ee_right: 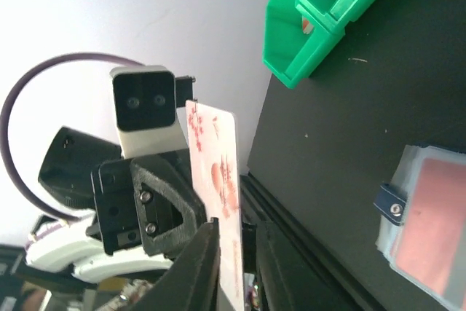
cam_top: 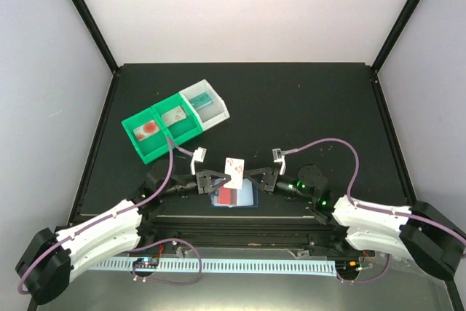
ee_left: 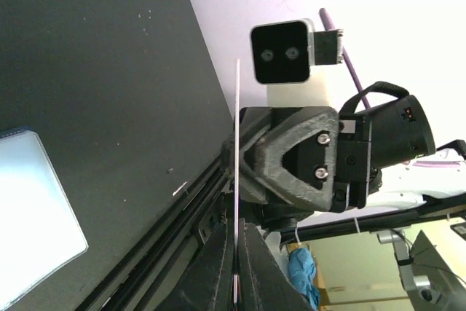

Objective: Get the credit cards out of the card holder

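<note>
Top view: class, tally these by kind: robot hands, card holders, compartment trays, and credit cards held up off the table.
hands: 2 (left hand, right hand)
card holder: 1
compartment tray: 1
credit card held up: 1
total: 5

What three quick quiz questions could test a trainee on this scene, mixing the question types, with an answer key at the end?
1. True or false: the thin whitish plastic card with red markings lies flat on the black table.
2. The flat translucent pale-blue plastic card holder is: A) propped upright, B) flat on the table near its front edge, C) lifted in the air.
3. What colour shows through the card holder?
Key: 1 false, it is held up in the air, with the left gripper shut on it. 2 B. 3 red-orange.
</note>
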Available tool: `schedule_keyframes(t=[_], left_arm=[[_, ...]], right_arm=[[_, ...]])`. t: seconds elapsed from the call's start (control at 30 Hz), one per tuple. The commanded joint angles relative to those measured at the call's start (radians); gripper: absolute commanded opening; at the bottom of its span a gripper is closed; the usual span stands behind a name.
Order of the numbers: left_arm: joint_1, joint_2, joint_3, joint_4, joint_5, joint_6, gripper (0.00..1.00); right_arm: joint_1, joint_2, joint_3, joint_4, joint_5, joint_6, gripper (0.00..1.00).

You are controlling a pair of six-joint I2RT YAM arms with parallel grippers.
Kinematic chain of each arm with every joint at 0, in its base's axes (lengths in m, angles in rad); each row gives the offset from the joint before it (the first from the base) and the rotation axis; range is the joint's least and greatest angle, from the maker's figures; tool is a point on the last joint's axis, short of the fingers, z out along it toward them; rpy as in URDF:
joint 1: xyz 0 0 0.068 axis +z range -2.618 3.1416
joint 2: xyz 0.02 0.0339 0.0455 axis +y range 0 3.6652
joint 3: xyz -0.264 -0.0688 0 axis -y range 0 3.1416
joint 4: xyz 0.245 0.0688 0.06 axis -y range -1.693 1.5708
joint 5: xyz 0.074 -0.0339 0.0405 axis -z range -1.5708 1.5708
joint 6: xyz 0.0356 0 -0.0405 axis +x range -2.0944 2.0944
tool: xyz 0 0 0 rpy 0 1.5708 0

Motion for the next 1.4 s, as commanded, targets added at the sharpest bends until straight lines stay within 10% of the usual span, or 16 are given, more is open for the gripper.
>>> schedule_keyframes(t=[0.0,0.47,1.13,1.37], left_arm=[[-0.002,-0.039,0.044,-0.081,0.062,0.093,0.01],[-0.003,-0.137,0.153,-0.426,0.293,0.343,0.02],[-0.005,-0.143,0.156,-0.442,0.393,0.404,0.01],[-0.005,-0.143,0.153,-0.447,0.389,0.407,0.01]], right_arm=[[-0.005,-0.129,0.004,-0.173,-0.03,-0.181,0.2],[-0.006,-0.402,0.282,-0.96,-0.118,-0.704,0.37],[-0.007,-0.07,0.449,-0.861,-0.439,-0.775,0.42],[-0.007,-0.063,0.44,-0.839,-0.461,-0.768,0.19]])
